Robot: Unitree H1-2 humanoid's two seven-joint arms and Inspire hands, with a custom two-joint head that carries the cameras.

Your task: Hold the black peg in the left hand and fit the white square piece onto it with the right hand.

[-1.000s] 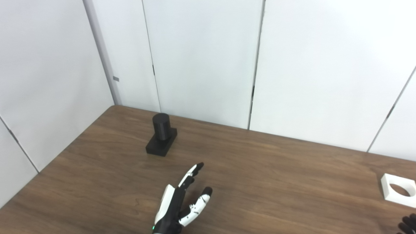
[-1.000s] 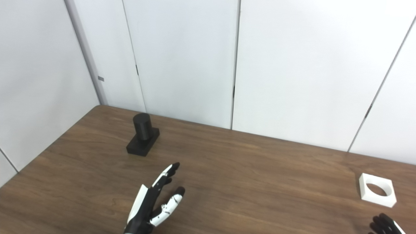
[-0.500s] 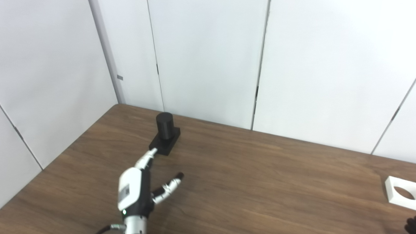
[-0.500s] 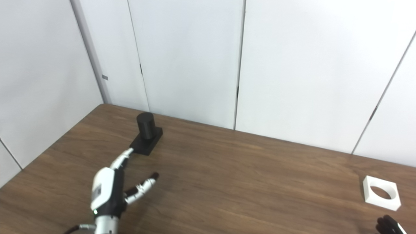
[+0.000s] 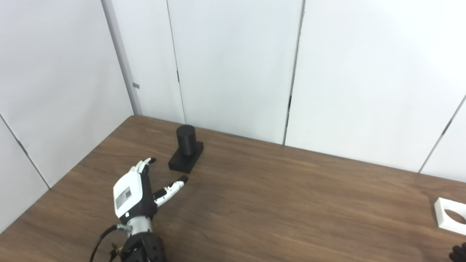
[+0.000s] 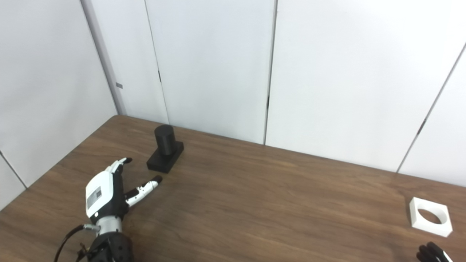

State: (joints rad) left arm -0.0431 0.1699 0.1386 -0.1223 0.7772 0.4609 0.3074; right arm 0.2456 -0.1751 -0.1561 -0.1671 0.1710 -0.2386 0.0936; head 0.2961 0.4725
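My left hand (image 5: 133, 194) has swung left, now near-left of the upright peg (image 5: 186, 140) on the table (image 5: 276, 203), fingers (image 5: 143, 166) spread, empty. The white piece (image 6: 430, 217) lies far right; only the right-eye view shows it whole. Right hand (image 6: 431, 253) barely visible; I cannot tell its state.

Black peg (image 5: 186, 139) stands upright at the far left; white square piece (image 6: 430, 221) lies flat, far right.

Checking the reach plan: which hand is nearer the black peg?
Left. The left hand is open, just short of the black peg, not touching. The right hand is at the bottom right corner, near the white square piece.
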